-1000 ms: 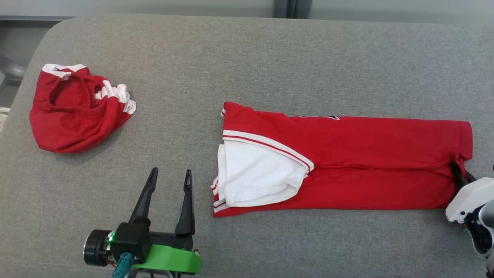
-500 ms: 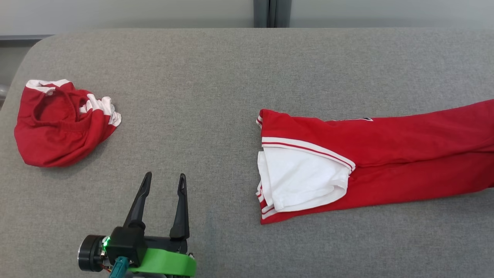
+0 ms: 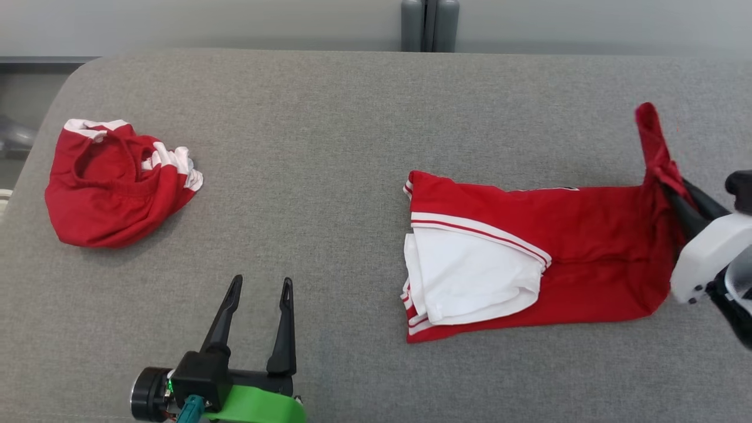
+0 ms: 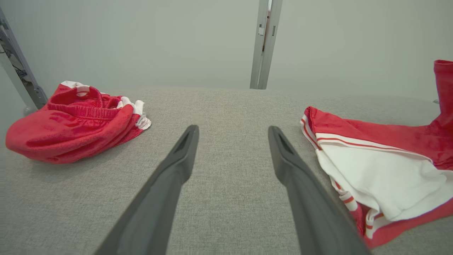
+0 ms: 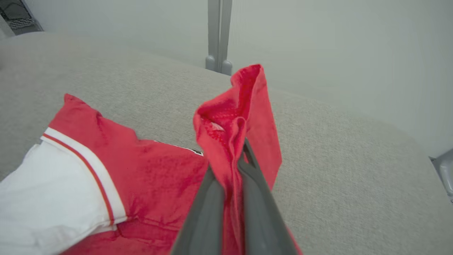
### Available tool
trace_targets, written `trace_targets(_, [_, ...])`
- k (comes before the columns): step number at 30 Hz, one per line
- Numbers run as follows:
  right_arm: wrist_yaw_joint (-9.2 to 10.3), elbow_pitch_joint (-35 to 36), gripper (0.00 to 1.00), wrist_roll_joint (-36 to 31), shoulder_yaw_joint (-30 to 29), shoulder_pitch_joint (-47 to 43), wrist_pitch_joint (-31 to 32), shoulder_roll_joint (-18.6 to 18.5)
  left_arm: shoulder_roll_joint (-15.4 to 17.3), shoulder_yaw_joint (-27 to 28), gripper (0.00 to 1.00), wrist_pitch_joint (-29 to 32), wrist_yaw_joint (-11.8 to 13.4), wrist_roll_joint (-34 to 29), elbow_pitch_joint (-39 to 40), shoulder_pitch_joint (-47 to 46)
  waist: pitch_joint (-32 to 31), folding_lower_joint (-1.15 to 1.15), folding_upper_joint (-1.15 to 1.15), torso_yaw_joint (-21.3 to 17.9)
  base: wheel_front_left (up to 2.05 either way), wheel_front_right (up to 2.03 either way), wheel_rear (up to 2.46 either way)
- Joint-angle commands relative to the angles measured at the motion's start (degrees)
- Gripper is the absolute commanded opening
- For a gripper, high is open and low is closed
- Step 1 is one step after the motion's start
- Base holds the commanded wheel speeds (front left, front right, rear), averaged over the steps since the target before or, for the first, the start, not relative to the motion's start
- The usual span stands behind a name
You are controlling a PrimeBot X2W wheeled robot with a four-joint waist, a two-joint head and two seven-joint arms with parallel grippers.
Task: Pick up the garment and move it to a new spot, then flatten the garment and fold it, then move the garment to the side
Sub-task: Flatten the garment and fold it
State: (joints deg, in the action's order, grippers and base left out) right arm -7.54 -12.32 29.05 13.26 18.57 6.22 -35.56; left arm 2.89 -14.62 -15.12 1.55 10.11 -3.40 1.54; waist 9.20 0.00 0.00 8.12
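grey padded surface (image 3: 352, 117): red garment (image 3: 593, 235), one end pinched and raised by right gripper (image 3: 675, 187) fingers, likely for folding; left gripper (image 3: 261, 281) beside it, fingers spread, idle.

Red garment (image 3: 587, 235) on grey cushion (image 3: 329, 147), corner between right jaws.

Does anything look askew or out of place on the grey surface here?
Two things. The right end of the folded garment is pinched in the shut right pincer and stands up off the surface. At far left, a second garment, red and white, lies crumpled in a heap. The open left pincer touches neither.
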Motion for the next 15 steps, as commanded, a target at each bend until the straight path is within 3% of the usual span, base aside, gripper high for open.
trace_targets(1, [0.11, 2.78, 0.00, -0.96, -0.70, -1.65, 1.30, 1.68, 0.02, 0.15, 1.00, -0.02, -0.02, 0.26, -0.12, 0.54, -0.02, 0.00, 0.00, 0.83, 0.00, 0.00, 0.00])
trace_targets(8, [0.11, 16.67, 0.00, -7.18, -1.97, -7.44, 7.39, 11.86, 0.02, -0.19, 1.00, -0.02, -0.28, 0.67, -0.74, -0.20, 0.50, 0.00, 0.00, 2.79, 0.00, 0.00, 0.00])
trace_targets(15, [0.10, 17.70, 0.00, -9.04, 1.16, -7.62, 8.10, 19.15, 0.02, -0.90, 1.00, -0.02, -0.43, 1.04, -1.08, -1.64, 1.61, 0.00, 0.00, 4.40, 0.00, 0.00, 0.00])
